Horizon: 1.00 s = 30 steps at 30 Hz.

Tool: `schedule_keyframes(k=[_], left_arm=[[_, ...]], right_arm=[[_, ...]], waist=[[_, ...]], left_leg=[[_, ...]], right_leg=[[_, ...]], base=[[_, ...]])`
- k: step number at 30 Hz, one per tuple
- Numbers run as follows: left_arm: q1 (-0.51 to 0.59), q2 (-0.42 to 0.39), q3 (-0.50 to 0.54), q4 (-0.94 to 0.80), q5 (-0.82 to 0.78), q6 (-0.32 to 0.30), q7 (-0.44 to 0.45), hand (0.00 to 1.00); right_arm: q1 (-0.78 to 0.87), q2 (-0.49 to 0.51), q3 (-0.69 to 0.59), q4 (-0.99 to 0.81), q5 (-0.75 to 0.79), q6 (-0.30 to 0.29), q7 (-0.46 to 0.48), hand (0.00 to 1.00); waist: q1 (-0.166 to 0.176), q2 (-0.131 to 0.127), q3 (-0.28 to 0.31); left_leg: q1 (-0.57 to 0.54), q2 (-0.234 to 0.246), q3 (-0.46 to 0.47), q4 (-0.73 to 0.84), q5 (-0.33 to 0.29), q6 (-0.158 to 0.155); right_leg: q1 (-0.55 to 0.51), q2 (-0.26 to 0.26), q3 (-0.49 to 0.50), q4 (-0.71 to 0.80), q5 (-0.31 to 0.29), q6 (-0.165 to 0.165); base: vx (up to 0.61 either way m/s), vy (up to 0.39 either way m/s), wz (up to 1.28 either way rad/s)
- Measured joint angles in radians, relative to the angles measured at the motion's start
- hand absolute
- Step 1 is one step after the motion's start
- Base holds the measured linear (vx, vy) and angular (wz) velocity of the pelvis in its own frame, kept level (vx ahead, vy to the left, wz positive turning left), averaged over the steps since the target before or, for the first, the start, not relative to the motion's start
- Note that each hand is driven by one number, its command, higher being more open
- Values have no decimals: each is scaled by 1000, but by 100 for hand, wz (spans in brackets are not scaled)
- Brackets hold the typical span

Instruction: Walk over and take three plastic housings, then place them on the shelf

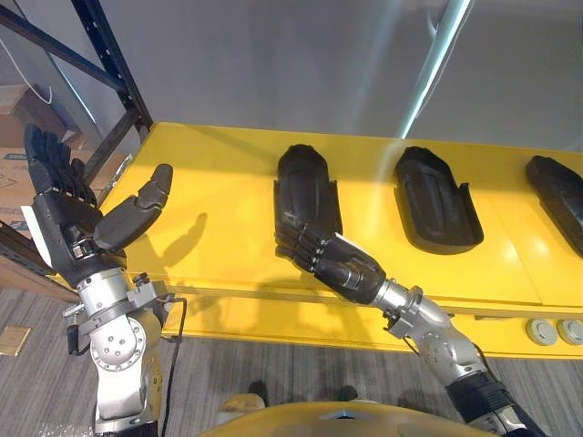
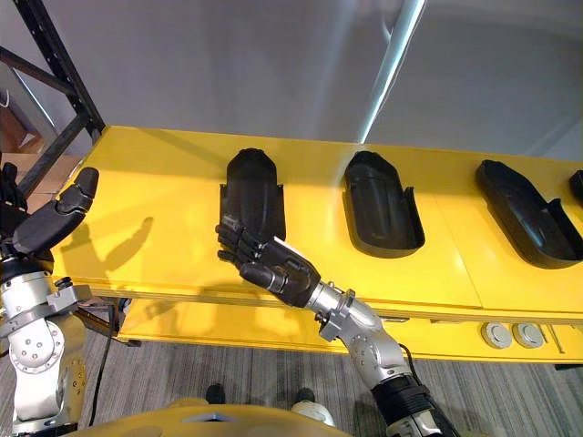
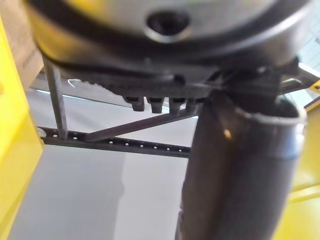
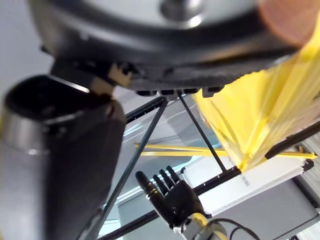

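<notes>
Four black plastic housings lie in a row on the yellow shelf surface (image 1: 209, 164): one in the middle (image 1: 305, 187), two to its right (image 1: 435, 200), and one at the right edge (image 1: 557, 196). My right hand (image 2: 269, 262) hovers open at the near end of the middle housing (image 2: 253, 191), fingers straight and spread, holding nothing. My left hand (image 1: 73, 214) is raised at the left, palm inward and open, well away from the housings. It appears too in the right wrist view (image 4: 172, 197), fingers spread.
A black rack upright and its braces (image 1: 109, 64) stand at the shelf's left end, close to my left hand. Cardboard boxes (image 1: 14, 164) sit behind it. Two round white parts (image 1: 554, 330) lie below the shelf's front edge at the right.
</notes>
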Motion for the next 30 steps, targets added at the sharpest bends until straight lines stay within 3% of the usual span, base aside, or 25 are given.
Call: schedule_keyframes(k=[19,25,30], left_arm=[[2,-25,0,13,-1,0,-43,100],[2,-25,-13,13,1,0,-51,100],[2,-25,-34,13,2,12,-50,100]], right_arm=[[-50,30,-10,85,-25,-23,-40,100],[-64,27,-12,13,-128,-30,-142,100],[-98,29,-15,13,-132,-30,-167,100]], waist=[[1,4,0],[0,3,0],[0,3,0]], left_leg=[[-1,-5,-13,0,6,-3],[-1,-4,-8,0,5,-4],[-1,-3,-3,0,4,-5]], right_leg=[[2,-8,-15,13,-5,0],[1,-8,-10,13,-5,1],[0,-7,-6,13,-5,1]], base=[[-9,4,2],[0,0,-1],[0,0,-1]])
